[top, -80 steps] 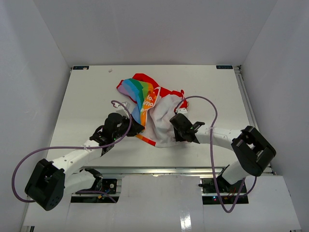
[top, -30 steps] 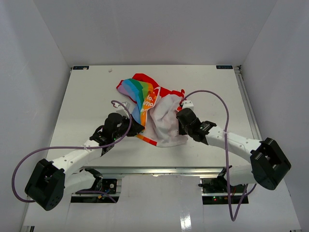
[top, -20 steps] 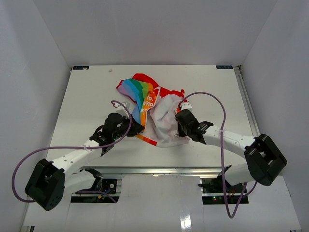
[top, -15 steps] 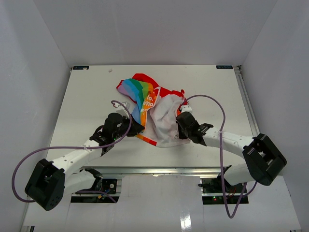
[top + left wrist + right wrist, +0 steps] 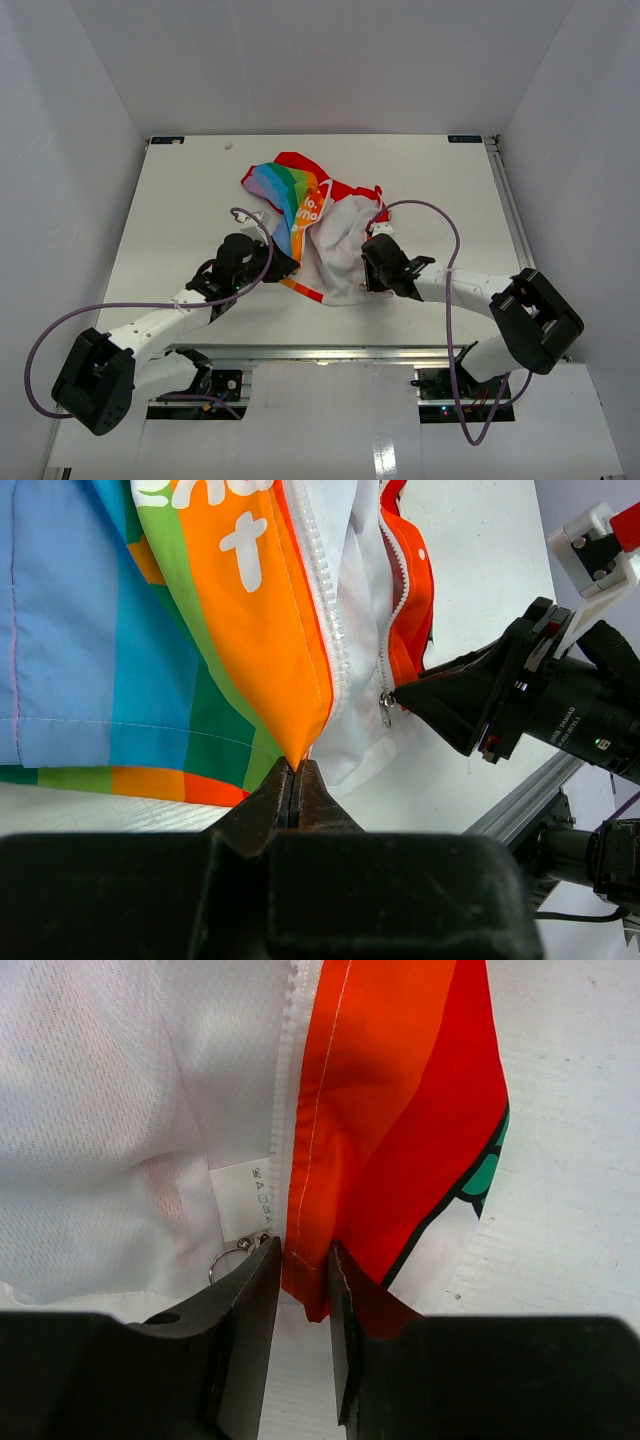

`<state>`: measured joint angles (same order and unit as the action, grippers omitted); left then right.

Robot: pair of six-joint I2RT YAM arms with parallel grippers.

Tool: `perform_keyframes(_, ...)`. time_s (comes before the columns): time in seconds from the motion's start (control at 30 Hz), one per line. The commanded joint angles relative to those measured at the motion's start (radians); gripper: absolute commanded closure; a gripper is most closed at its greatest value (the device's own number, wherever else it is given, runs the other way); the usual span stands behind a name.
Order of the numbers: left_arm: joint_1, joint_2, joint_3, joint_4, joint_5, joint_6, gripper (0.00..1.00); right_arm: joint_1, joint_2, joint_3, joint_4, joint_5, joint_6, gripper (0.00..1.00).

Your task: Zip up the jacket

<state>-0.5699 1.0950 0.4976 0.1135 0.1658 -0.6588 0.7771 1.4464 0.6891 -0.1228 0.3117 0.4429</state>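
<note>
the left gripper (image 5: 295,780) is fully closed, its two black tips pinching the very bottom corner of the jacket (image 5: 250,630) where the orange stripe meets the white zipper teeth (image 5: 320,600). the right gripper (image 5: 305,1290) is closed down to a narrow slot, and a fold of the jacket's orange-red front edge fills that slot, touching both fingers. a small metal ring zipper pull (image 5: 235,1252) hangs just beside its left-hand finger, under a white care label (image 5: 243,1200) on the mesh lining.

in the overhead view both wrists point away from the bases and slightly toward each other, meeting the near hem of the garment from either side. the left arm (image 5: 160,320) lies low and stretched diagonally from its base, and the right arm (image 5: 470,290) mirrors it with its elbow folded out to the right.

the jacket lies open and rumpled on the middle of the white table (image 5: 180,200), rainbow panel to the left, white lining spread to the right, red trim at the far side.
</note>
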Motion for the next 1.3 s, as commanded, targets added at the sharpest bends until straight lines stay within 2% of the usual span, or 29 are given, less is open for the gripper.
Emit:
perform_keyframes(0.0, -0.004, -0.021, 0.012, 0.006, 0.005, 0.008, 1.0, -0.005, -0.013, -0.019, 0.031, -0.008, 0.014, 0.75)
perform_keyframes(0.03, -0.004, -0.021, 0.012, 0.005, 0.005, 0.008, 1.0, -0.006, -0.017, -0.023, 0.032, -0.01, 0.012, 0.77)
perform_keyframes(0.2, -0.004, -0.014, 0.015, 0.006, 0.006, 0.008, 1.0, -0.007, -0.034, -0.056, 0.036, -0.027, 0.009, 0.71)
perform_keyframes(0.27, -0.004, -0.014, 0.016, 0.006, 0.006, 0.008, 1.0, -0.005, -0.038, -0.063, 0.04, -0.022, 0.008, 0.75)
perform_keyframes(0.4, -0.004, -0.015, 0.013, 0.006, 0.006, 0.008, 1.0, -0.006, -0.047, -0.045, 0.026, -0.02, 0.004, 0.9)
perform_keyframes(0.63, -0.004, -0.019, 0.004, 0.042, 0.035, 0.011, 1.0, -0.005, -0.13, 0.009, -0.004, -0.01, -0.017, 0.92)
perform_keyframes(0.83, -0.004, -0.038, -0.054, 0.181, 0.118, 0.021, 1.0, -0.007, -0.223, -0.07, 0.199, -0.115, -0.126, 0.92)
perform_keyframes(1.0, -0.004, -0.074, -0.121, 0.362, 0.192, 0.02, 1.0, -0.007, -0.303, -0.176, 0.52, -0.265, -0.199, 0.92)
perform_keyframes(1.07, -0.004, -0.09, -0.146, 0.397, 0.202, 0.013, 1.0, -0.007, -0.315, -0.183, 0.547, -0.276, -0.214, 0.92)
perform_keyframes(1.27, -0.004, -0.119, -0.159, 0.374, 0.146, 0.025, 1.0, -0.007, -0.336, -0.134, 0.445, -0.181, -0.216, 0.92)
